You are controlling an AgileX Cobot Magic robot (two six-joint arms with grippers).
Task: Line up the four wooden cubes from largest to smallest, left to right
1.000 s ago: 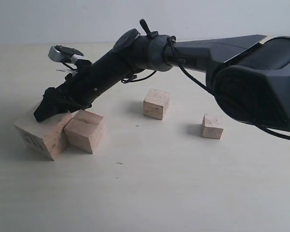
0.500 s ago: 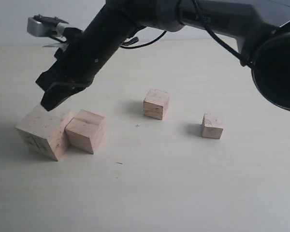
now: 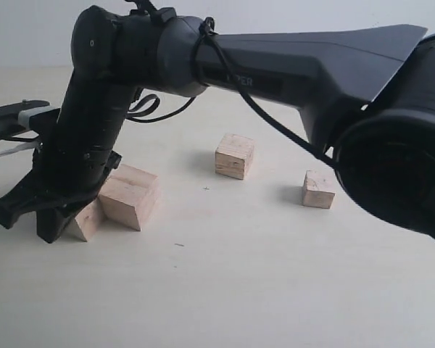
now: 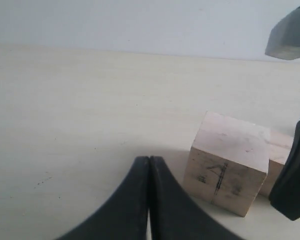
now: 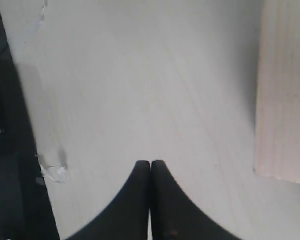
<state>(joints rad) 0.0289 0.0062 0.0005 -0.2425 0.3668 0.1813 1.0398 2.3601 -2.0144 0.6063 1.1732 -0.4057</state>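
Pressing tight together, the jaws of the right gripper (image 5: 150,167) and left gripper (image 4: 149,162) hold nothing. The largest cube (image 4: 230,170) sits on the desk (image 3: 275,283) near them — the right arm (image 3: 94,138), lower before, now mostly hides it.

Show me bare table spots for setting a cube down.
Free: the pale table's front strip, and the gap between the mid-sized tan wooden cube and the smallest cube. Crowded: far left, where the black right gripper stands by the largest cube and second-largest cube.
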